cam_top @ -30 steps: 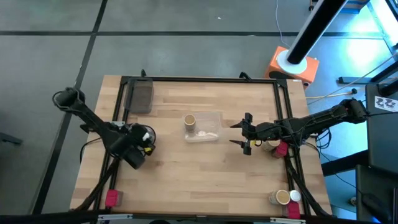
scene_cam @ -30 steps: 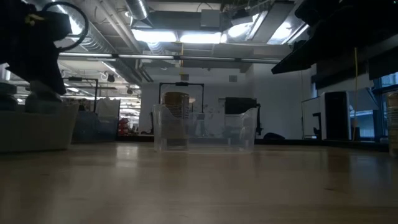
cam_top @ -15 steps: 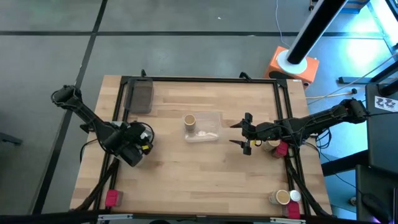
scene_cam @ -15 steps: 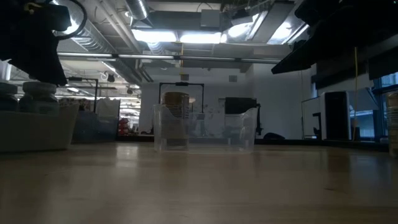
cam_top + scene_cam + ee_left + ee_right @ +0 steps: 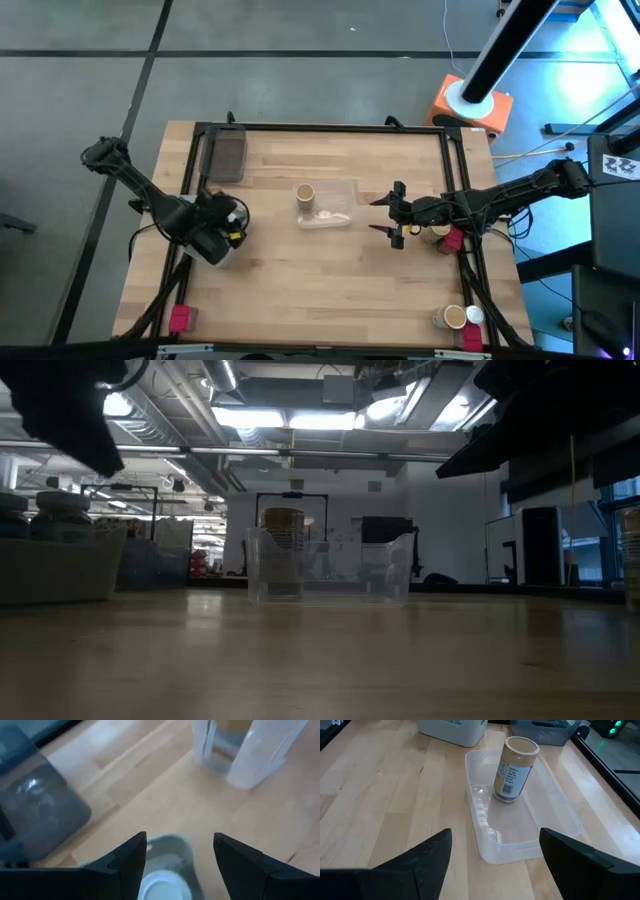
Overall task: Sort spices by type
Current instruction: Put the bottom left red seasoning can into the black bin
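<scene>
Right hand (image 5: 392,213) open, tan spice (image 5: 515,768) upright — in tray (image 5: 555,815)

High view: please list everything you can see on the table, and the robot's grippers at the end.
tan jars: three, tan; one inside the clear tray, one at the right edge, one at the picture's bottom-right corner
red blocks: three, red; right edge, bottom-right corner, bottom-left corner
white-capped jars: two, white; bottom-right corner, under the left gripper
clear tray: one, transparent, centre
dark tray: one, grey, top-left corner
left gripper: open, left side
right gripper: open, right of the clear tray
</scene>
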Action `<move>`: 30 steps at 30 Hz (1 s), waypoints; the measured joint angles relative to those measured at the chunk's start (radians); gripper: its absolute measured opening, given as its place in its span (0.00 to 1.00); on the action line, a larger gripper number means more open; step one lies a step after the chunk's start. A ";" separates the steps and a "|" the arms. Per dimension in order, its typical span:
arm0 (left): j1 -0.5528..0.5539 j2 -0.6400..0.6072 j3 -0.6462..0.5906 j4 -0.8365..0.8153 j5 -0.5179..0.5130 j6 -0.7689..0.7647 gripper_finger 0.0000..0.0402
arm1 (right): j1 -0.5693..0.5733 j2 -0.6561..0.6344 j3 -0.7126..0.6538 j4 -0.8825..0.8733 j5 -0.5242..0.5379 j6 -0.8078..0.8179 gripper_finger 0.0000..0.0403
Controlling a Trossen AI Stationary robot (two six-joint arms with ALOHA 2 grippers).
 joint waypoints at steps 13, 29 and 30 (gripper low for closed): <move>0.052 0.001 0.013 0.091 -0.093 0.188 0.53 | 0.000 0.000 0.000 -0.001 0.000 0.000 0.75; 0.213 0.002 0.013 0.469 0.065 0.631 0.75 | 0.000 0.000 0.000 -0.001 0.000 0.000 0.75; 0.219 0.002 0.013 0.519 0.092 0.683 0.76 | 0.000 0.000 0.000 -0.001 0.000 0.000 0.75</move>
